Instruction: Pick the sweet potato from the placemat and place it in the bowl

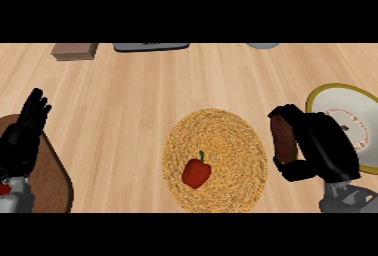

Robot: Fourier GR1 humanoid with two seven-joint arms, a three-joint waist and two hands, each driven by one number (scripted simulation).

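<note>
- Far left, the left hand (28,125) rests near the edge, fingers straight and up, holding nothing, above a brown board (53,175) at the lower corner.
- Along the far side of the worktop (140,95) sit a small brown block (74,50), a dark flat thing (151,47) and a grey thing (262,45), too cut off to name.
- Centre stage, the round woven placemat (214,159) carries only a red pepper (196,172) with a green stem; leave that one alone!
- Now the action: the sweet potato (282,141) is off the mat, standing nearly upright in the right hand (319,147), just beside the mat's right edge.
- The fingers (295,172) wrap round it, curled at its top and bottom ends, so the hand is closed on the potato.
- Far right, partly hidden behind that hand, is the bowl (354,102), pale with a yellow-green rim and a pink ring inside.
- My read: the pickup looks done and the carry is the step in hand.
- To do it well, move right until the potato is over the bowl's middle, lower it past the rim, and only then uncurl.
- Release too near the rim and it may roll out.
</note>
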